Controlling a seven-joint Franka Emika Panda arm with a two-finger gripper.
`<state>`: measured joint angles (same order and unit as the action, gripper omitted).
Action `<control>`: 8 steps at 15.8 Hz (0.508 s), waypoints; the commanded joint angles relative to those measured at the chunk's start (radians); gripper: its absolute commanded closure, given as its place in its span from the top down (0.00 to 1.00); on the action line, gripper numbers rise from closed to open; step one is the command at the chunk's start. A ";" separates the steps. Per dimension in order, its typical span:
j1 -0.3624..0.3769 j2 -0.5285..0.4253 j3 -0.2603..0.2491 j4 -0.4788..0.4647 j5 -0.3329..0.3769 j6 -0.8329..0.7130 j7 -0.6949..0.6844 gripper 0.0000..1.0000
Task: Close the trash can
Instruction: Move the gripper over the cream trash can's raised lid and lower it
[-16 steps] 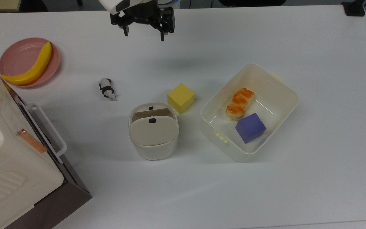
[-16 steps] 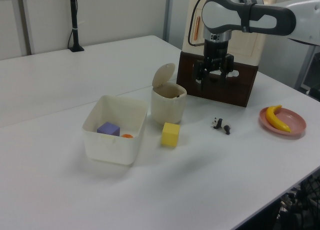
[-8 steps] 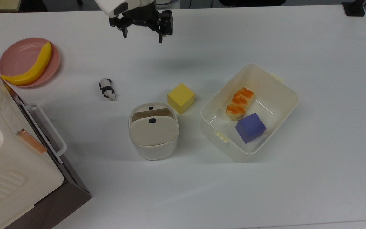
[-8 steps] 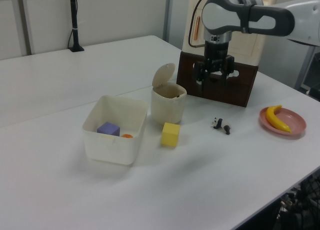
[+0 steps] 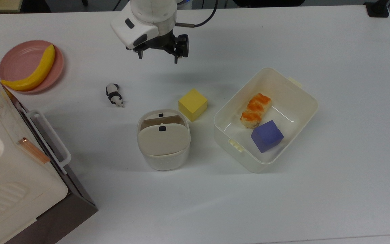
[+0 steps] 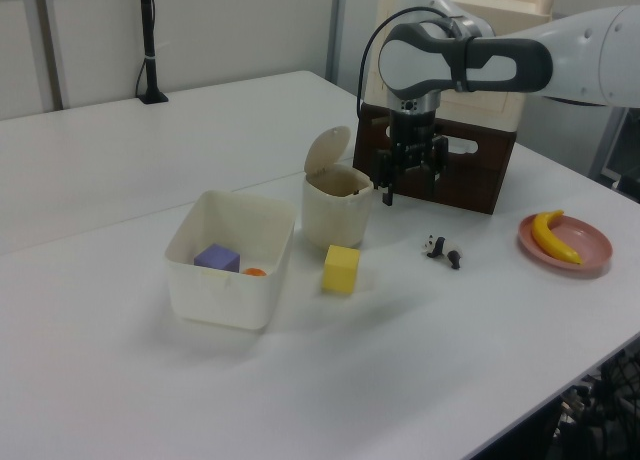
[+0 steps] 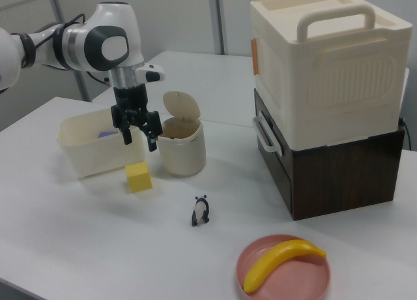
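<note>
While hanging above bare white table (image 5: pixel 333 51) with fingers spread wide and nothing between them, gripper (image 5: pixel 158 58) points straight down, well apart from trash can (image 5: pixel 163 149). Stands near the middle of the table, that trash can, with beige lid (image 5: pixel 162 138) tipped up on its hinge and mouth open; small black button (image 5: pixel 162 128) visible on the lid in the top view. Just beside the can, toward the top view's upper right, yellow cube (image 5: pixel 192 104); farther to the top view's right, large cream tub (image 5: pixel 303 98) holding an orange-topped pastry (image 5: pixel 256 110) and a purple cube (image 5: pixel 267 136). To the top view's left of the can, small panda figure (image 5: pixel 114 95) lying on the table, and beyond it pink plate (image 5: pixel 19 57) carrying a banana (image 5: pixel 34 73). At the top view's lower left, big cream appliance (image 5: pixel 8 189) with a handle, stacked on a dark brown base as seen in the right view. Seen from the left view, gripper (image 6: pixel 406 180) hovers just to the left view's right of the raised lid (image 6: pixel 327 149), not touching it; from the right view, gripper (image 7: pixel 138 134) hangs over the yellow cube (image 7: pixel 139 177), close to the can's (image 7: pixel 182 147) left side.
</note>
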<state>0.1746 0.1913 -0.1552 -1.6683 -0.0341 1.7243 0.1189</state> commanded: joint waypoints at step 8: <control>-0.013 -0.001 -0.012 0.102 0.074 0.257 -0.105 0.00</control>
<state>0.1692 0.1958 -0.1581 -1.6097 0.0176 1.9260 0.0446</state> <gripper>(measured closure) 0.692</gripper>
